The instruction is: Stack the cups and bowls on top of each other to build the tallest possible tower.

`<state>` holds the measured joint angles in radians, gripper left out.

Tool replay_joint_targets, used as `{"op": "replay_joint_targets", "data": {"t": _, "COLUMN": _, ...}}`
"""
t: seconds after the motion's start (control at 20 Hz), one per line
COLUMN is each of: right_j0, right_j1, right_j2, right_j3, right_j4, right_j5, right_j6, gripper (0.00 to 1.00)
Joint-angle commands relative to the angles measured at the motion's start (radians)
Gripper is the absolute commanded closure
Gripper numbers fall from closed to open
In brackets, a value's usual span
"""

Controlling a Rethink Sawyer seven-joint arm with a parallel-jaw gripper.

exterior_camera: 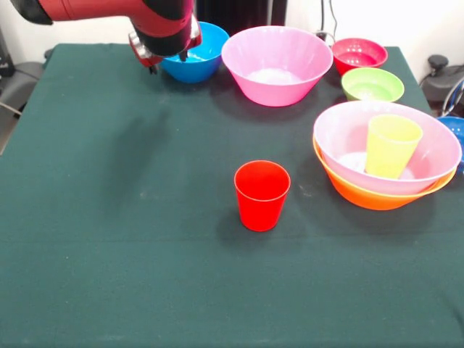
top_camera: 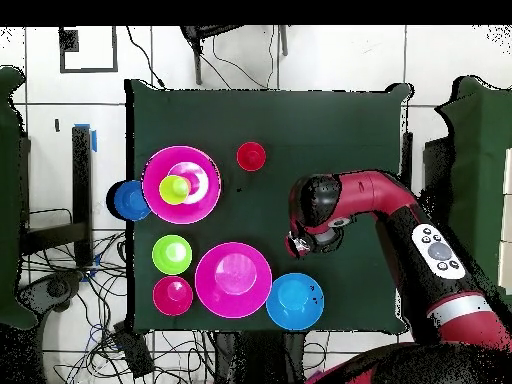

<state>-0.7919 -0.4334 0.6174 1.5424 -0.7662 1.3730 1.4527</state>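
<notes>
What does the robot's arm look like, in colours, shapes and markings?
The arm is thick and rounded, with glossy red shells and black joints. In the overhead view, a grey oval panel with small round buttons sits on its upper side. The gripper is a small dark piece under the red wrist. No loose cables show along the arm.

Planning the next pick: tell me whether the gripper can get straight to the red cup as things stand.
Probably yes. The red cup stands upright and alone on the green cloth, apart from every bowl. The gripper hangs by the light blue bowl, and nothing lies on the cloth between them.
</notes>
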Motion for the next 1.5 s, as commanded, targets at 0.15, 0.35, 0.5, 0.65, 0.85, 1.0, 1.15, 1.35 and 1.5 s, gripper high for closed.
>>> {"op": "replay_joint_targets", "data": {"t": 0.15, "right_j0": 0.006, "right_j1": 0.038, "right_j2": 0.012, "right_j3": 0.023, "right_j4": -0.095, "right_j5": -0.103, "right_j6": -0.266, "gripper": 0.00}}
{"op": "replay_joint_targets", "data": {"t": 0.35, "right_j0": 0.005, "right_j1": 0.040, "right_j2": 0.008, "right_j3": 0.027, "right_j4": -0.100, "right_j5": -0.108, "right_j6": -0.265, "gripper": 1.00}}
{"op": "replay_joint_targets", "data": {"t": 0.5, "right_j0": 0.007, "right_j1": 0.041, "right_j2": 0.006, "right_j3": 0.029, "right_j4": -0.103, "right_j5": -0.109, "right_j6": -0.264, "gripper": 1.00}}
{"op": "replay_joint_targets", "data": {"t": 0.65, "right_j0": 0.008, "right_j1": 0.043, "right_j2": 0.005, "right_j3": 0.026, "right_j4": -0.105, "right_j5": -0.108, "right_j6": -0.264, "gripper": 1.00}}
{"op": "replay_joint_targets", "data": {"t": 0.85, "right_j0": 0.006, "right_j1": 0.044, "right_j2": 0.004, "right_j3": 0.027, "right_j4": -0.109, "right_j5": -0.118, "right_j6": -0.262, "gripper": 1.00}}
{"op": "replay_joint_targets", "data": {"t": 1.0, "right_j0": 0.005, "right_j1": 0.041, "right_j2": 0.007, "right_j3": 0.025, "right_j4": -0.106, "right_j5": -0.127, "right_j6": -0.252, "gripper": 1.00}}
{"op": "replay_joint_targets", "data": {"t": 1.15, "right_j0": 0.005, "right_j1": 0.040, "right_j2": 0.012, "right_j3": 0.020, "right_j4": -0.097, "right_j5": -0.106, "right_j6": -0.269, "gripper": 1.00}}
{"op": "replay_joint_targets", "data": {"t": 1.35, "right_j0": 0.000, "right_j1": 0.041, "right_j2": 0.012, "right_j3": 0.021, "right_j4": -0.106, "right_j5": -0.092, "right_j6": -0.300, "gripper": 1.00}}
{"op": "replay_joint_targets", "data": {"t": 1.5, "right_j0": 0.002, "right_j1": 0.044, "right_j2": 0.011, "right_j3": 0.019, "right_j4": -0.110, "right_j5": -0.090, "right_j6": -0.307, "gripper": 1.00}}
